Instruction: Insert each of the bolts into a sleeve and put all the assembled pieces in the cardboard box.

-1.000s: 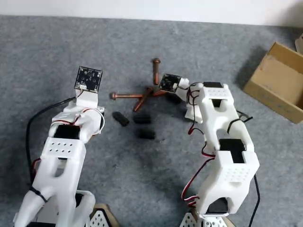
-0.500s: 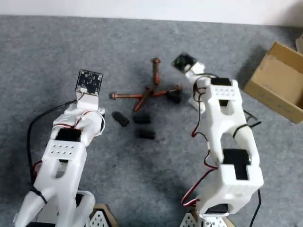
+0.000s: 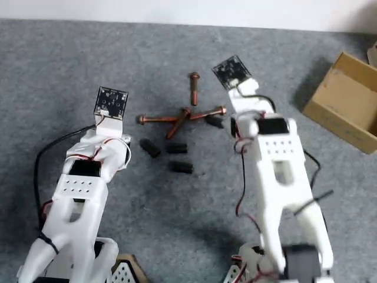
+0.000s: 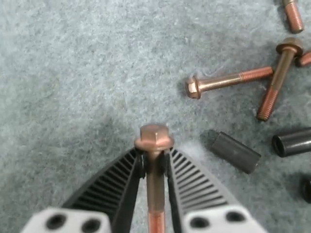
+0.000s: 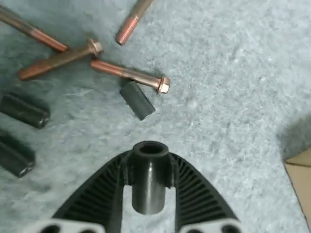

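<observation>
Both loaded | left gripper [image 4: 154, 155]: bolt [image 4: 154, 180], tip cut off | right gripper [image 5: 148, 162]: sleeve [image 5: 148, 193]

The worktop [image 3: 88, 53] is a mottled grey, flecked light and dark like felt, with a plain white strip [image 3: 177, 9] along its far edge. The loose bolts [image 3: 159, 119] are a coppery orange-brown with a dull shine, and the bolt [image 4: 154, 141] between the left jaws is the same copper. The loose sleeves [image 3: 177, 148] are matt black, as is the sleeve [image 5: 148, 174] between the right jaws. Both pairs of jaws are black, marked with fine parallel ribs. The cardboard box [image 3: 347, 100] is plain tan brown. The left arm [image 3: 76, 200] and the right arm [image 3: 280, 171] are white with black blocks; a black cable [image 3: 36, 171] trails from the left arm.
</observation>
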